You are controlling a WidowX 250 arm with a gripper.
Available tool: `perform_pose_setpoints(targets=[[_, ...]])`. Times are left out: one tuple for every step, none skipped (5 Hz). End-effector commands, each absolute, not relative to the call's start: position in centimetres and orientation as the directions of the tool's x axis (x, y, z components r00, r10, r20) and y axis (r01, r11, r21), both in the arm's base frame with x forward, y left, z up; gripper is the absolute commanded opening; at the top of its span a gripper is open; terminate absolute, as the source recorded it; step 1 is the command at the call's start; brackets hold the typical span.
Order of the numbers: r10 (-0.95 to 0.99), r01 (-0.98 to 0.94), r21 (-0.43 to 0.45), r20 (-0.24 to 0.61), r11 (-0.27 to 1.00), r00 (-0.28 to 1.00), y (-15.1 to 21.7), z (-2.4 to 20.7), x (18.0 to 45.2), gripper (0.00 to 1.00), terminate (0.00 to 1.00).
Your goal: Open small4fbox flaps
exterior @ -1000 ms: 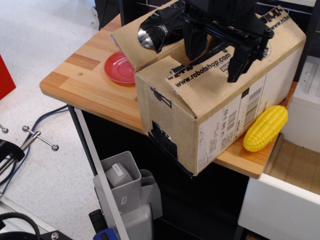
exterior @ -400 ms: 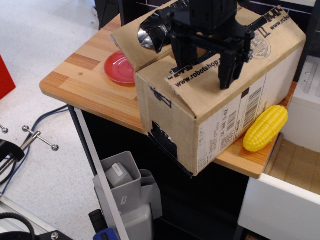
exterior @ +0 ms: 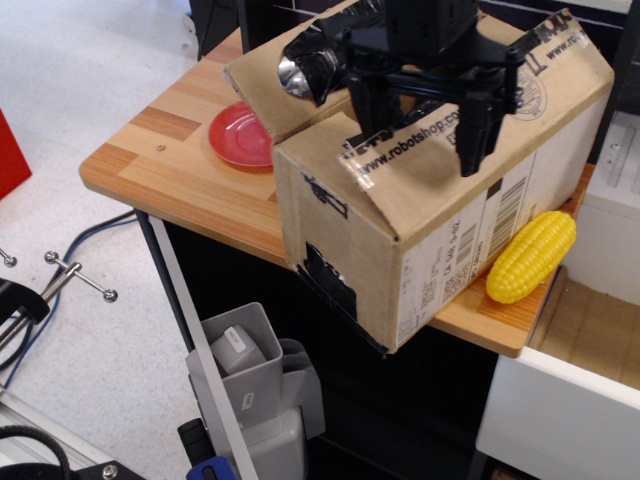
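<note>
The small4fbox [exterior: 350, 240] is a brown cardboard box standing on the wooden table, its near corner hanging over the table's front edge. The front flap [exterior: 420, 185] with robotshop.com lettering lies down over the top. The left flap [exterior: 262, 85], with shiny black tape, is lifted outward to the left. The far flap [exterior: 560, 55] lies at the back right. My black gripper [exterior: 418, 125] is right above the box top, over the front flap, open with its fingers wide apart. One fingertip [exterior: 364, 115] is at the flap's left end; I cannot tell whether it touches.
A red plate [exterior: 235, 135] lies on the table [exterior: 150, 150] left of the box, partly under the lifted flap. A yellow corn cob [exterior: 532, 256] lies right of the box near the table edge. A white bin [exterior: 560, 410] stands below right, grey equipment [exterior: 250, 385] under the table.
The gripper shifted left over the box top, then turned slightly and sits a little to the right again. The gap beside the front flap is now covered by the left finger. The box barely moved.
</note>
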State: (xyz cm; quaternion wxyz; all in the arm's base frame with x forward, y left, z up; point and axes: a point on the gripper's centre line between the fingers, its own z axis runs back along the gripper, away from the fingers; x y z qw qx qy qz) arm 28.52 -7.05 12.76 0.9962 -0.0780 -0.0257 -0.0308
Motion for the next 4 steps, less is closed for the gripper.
perform_pose_setpoints(targets=[[-0.044,0.061,-0.125,0.135,0.990,0.990,-10.1,15.8,27.7,1.00,0.00],[-0.090,0.091,0.002,0.182,0.996,0.979,-11.2,16.5,27.1,1.00,0.00],[-0.076,0.072,0.028,0.205,0.997,0.976,-12.5,16.6,27.0,1.00,0.00],[-0.054,0.047,0.039,0.224,0.998,0.973,-14.3,16.3,27.1,1.00,0.00]])
